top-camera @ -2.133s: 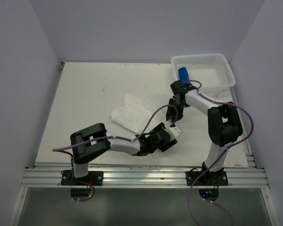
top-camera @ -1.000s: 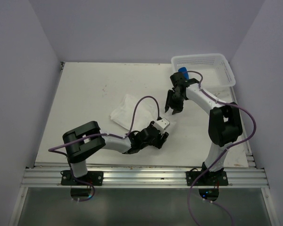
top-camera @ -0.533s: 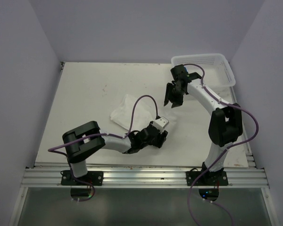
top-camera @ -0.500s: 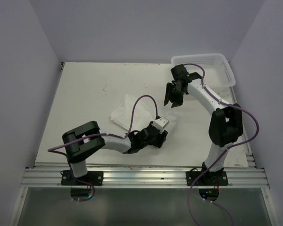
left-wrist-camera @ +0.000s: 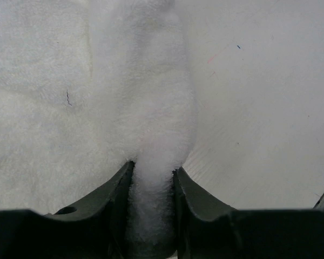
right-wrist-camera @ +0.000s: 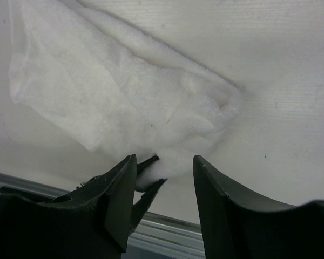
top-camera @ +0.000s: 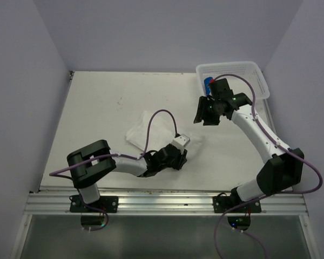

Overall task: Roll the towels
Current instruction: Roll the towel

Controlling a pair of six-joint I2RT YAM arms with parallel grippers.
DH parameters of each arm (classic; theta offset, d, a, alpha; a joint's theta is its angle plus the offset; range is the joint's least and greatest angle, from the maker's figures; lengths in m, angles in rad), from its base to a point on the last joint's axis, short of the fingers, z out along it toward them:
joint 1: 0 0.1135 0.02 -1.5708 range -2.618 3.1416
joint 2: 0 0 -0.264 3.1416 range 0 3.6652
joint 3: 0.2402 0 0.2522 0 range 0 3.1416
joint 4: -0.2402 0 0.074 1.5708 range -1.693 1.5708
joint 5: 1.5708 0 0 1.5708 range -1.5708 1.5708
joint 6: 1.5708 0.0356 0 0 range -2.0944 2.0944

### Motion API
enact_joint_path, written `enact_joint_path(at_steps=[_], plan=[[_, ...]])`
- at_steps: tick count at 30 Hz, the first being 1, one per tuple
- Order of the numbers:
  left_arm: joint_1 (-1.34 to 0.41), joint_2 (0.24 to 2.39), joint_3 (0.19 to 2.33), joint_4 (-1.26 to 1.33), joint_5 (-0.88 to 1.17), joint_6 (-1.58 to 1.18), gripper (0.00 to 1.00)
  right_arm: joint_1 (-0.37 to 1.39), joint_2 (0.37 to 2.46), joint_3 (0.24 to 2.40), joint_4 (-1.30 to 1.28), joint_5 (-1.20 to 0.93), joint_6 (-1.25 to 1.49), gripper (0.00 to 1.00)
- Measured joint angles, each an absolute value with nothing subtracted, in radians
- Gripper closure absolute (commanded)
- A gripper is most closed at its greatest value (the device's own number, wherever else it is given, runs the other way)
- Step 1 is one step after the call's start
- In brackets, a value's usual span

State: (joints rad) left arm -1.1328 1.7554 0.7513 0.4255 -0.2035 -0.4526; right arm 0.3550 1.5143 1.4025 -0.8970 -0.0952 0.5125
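While right tool (right-wrist-camera: 164, 161), apart, has risen | left tool (left-wrist-camera: 153, 171) clamped on white towel (left-wrist-camera: 54, 108)

My left arm (top-camera: 127, 162) and right arm (top-camera: 256, 132) are white tubes linked by chunky black joints. A thin purple cable (top-camera: 162, 111) runs along each. Black bases (top-camera: 94, 205) sit on a silver rail (top-camera: 167, 202) at the near edge. My left gripper (left-wrist-camera: 153, 168) and right gripper (right-wrist-camera: 164, 157) have dark, matt, tapered fingers (left-wrist-camera: 116, 199).
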Motion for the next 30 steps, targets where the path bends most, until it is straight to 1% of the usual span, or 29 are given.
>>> enact_joint_path(at_steps=[2,3,9,13,19,23,26,30], plan=[[-1.133,1.752,0.746,0.426,-0.202,-0.466,0.75,0.355,1.454,1.351,-0.884,-0.092,0.522,0.49],[-1.133,1.749,0.743,0.427,-0.200,-0.473,0.80,0.355,1.427,1.320,-0.877,-0.091,0.527,0.49],[-1.133,1.734,0.727,0.429,-0.181,-0.515,0.82,0.355,1.208,1.043,-0.808,-0.094,0.604,0.48],[-1.132,1.707,0.689,0.448,-0.142,-0.567,0.85,0.355,1.097,0.885,-0.748,-0.101,0.641,0.46],[-1.087,1.689,0.591,0.587,-0.009,-0.701,0.89,0.355,1.011,0.743,-0.654,-0.116,0.710,0.44],[-1.061,1.705,0.538,0.698,0.066,-0.796,0.89,0.370,0.973,0.653,-0.582,-0.128,0.776,0.42],[-1.060,1.726,0.517,0.767,0.109,-0.856,0.89,0.414,0.968,0.606,-0.532,-0.129,0.815,0.41],[-1.060,1.741,0.489,0.835,0.154,-0.929,0.90,0.523,0.982,0.593,-0.471,-0.107,0.855,0.39]])
